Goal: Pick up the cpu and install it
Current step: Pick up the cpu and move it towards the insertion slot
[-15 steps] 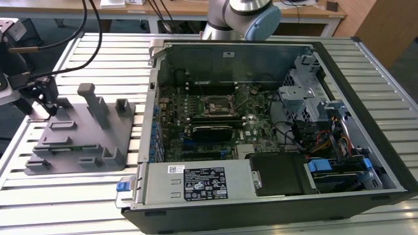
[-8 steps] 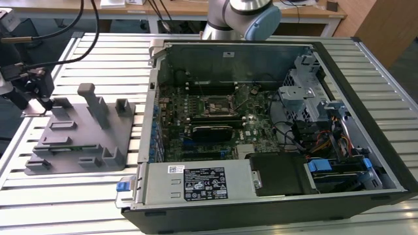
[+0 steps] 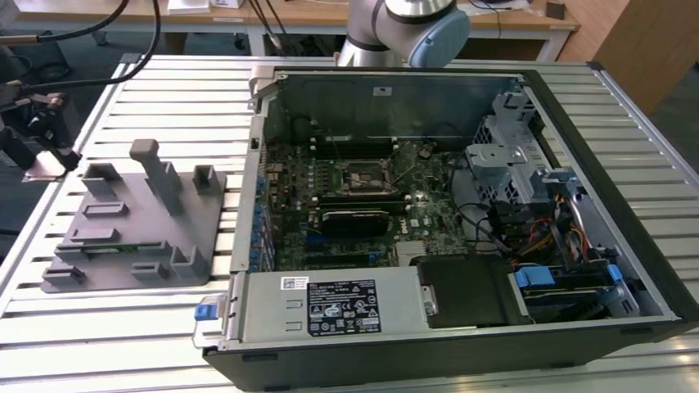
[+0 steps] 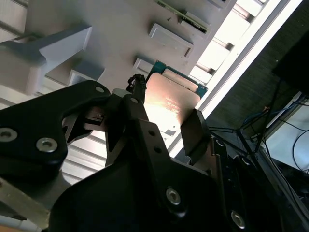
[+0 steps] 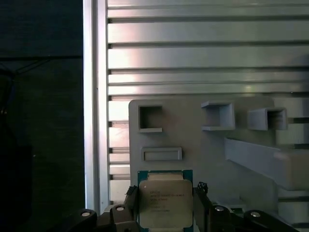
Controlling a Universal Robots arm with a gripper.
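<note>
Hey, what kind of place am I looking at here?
Probably a robotics lab bench for PC assembly: an open computer case on a slatted metal table, a grey parts tray, and the gripper holding a cpu.

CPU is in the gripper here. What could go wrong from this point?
1. The gripper pinches the cpu by two opposite edges only, so it may slip or tilt. In the exterior view it seems to hang near the edge of the table, so a drop might land off it.
2. The socket sits low inside the case, with cables nearby. A tilted cpu could seat badly there.
</note>
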